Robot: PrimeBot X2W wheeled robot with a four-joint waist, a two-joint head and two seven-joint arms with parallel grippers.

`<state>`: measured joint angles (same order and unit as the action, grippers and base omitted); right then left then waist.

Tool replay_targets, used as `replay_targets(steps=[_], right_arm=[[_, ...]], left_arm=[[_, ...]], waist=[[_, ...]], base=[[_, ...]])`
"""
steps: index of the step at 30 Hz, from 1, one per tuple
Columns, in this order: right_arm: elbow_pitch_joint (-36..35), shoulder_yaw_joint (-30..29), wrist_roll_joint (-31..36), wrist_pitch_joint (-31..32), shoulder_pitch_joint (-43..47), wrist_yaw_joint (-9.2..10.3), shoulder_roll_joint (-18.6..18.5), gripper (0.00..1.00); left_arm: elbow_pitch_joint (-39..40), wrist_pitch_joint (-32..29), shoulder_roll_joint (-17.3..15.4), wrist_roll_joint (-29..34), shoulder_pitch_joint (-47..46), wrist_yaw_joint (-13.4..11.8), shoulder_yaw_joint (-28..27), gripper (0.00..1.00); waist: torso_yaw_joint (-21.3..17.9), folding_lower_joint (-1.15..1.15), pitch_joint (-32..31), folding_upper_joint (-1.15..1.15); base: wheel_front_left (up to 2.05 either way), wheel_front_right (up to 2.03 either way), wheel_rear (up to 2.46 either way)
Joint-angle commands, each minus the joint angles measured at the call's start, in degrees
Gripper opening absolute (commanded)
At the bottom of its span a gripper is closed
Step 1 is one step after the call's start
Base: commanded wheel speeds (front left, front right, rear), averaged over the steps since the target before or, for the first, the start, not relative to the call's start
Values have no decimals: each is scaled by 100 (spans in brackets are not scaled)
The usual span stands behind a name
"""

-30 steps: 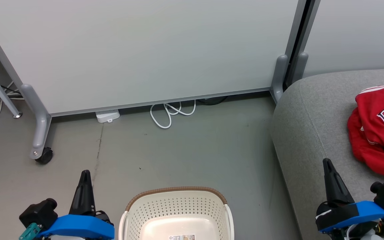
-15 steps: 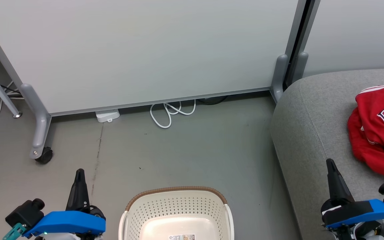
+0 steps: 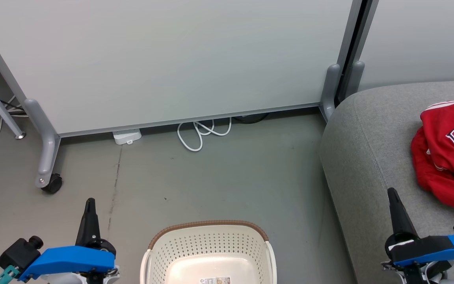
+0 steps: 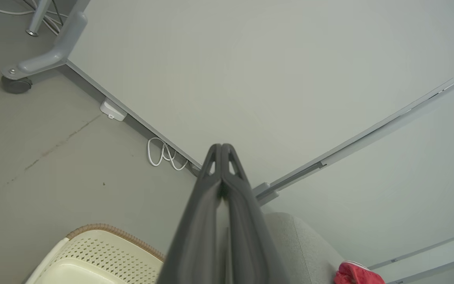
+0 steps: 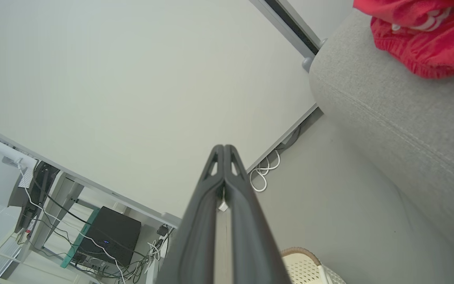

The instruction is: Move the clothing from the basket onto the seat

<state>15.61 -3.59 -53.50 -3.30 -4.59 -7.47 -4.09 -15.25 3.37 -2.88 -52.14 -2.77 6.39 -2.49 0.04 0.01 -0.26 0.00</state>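
The clothing (image 3: 449,154) is seen heaped on the seat (image 3: 369,157) and the visible part of the basket (image 3: 207,224) is found bare, so the left gripper (image 3: 89,202) and right gripper (image 3: 391,193) are held low, each closed tight on nothing, the task being judged complete.

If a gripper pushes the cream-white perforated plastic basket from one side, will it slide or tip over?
The cream-white perforated plastic basket shows nothing inside, so it is probably light. On the smooth grey floor it would likely slide, not tip. Its thin holed walls may flex slightly.
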Motion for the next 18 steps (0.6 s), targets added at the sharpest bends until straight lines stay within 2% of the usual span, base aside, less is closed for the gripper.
replay_targets(steps=[1, 18], right_arm=[[-86, -27, -209, 44, -147, -2, -1, 0], [-115, -111, -1277, 326, -160, -3, 37, 0]], left_arm=[[81, -48, -2, -195, -176, 35, -32, 0], [99, -328, -1, -1305, -241, 65, -152, 0]], waist=[[0, 0, 1, 0], [-1, 0, 11, 0]], base=[[0, 0, 0], [0, 0, 0]])
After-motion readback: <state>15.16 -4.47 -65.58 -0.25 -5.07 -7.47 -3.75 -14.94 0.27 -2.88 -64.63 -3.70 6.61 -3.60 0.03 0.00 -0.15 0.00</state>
